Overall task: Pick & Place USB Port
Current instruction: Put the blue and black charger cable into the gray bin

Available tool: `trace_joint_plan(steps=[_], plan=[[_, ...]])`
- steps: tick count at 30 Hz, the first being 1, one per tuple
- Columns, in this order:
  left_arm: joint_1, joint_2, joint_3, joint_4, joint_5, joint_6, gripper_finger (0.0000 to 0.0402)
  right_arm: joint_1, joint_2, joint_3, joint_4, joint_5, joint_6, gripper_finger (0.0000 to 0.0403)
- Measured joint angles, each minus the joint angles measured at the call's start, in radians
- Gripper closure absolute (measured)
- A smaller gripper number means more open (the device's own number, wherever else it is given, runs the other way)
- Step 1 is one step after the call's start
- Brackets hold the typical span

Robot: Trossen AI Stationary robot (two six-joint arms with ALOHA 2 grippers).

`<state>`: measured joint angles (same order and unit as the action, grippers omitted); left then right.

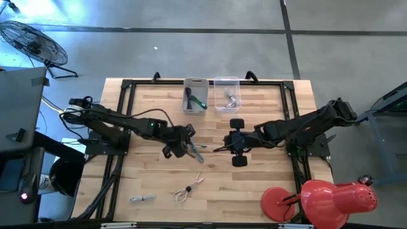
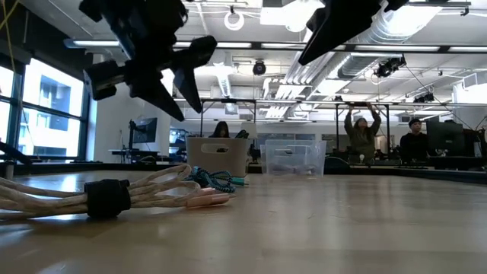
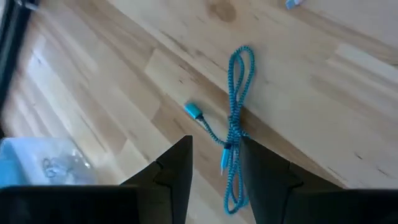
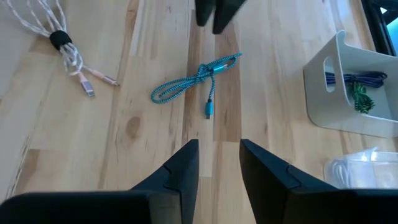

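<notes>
Teal cable [image 4: 194, 79] lies on table [image 1: 254, 191] centre; left gripper [image 3: 214, 162] hovers above it, narrowly parted, empty. Right gripper [image 4: 217, 163], at 3 o'clock, likewise.

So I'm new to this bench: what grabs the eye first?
The teal cable lying bundled mid-table, with the left gripper hovering over it and the right gripper facing it, both empty. Behind stand a white bin holding cables and a clear bin; a red lamp sits at the near right corner.
</notes>
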<state>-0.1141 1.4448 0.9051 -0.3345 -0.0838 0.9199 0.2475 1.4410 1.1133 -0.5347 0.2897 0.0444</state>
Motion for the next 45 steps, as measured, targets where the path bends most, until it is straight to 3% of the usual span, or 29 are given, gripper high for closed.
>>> trace_joint_plan(steps=[7,17,45], plan=[[0.073,0.059,-0.001,-0.001,0.052,0.026,0.0275,0.004,0.0,0.0,0.002,-0.003,0.012,0.0295],[0.075,0.126,0.001,0.029,0.134,0.07,0.0275,0.033,0.0,0.0,0.0,-0.004,0.027,0.0295],[0.075,0.197,0.001,0.104,0.117,0.025,0.0275,0.074,0.0,0.0,0.009,0.007,0.068,0.0295]])
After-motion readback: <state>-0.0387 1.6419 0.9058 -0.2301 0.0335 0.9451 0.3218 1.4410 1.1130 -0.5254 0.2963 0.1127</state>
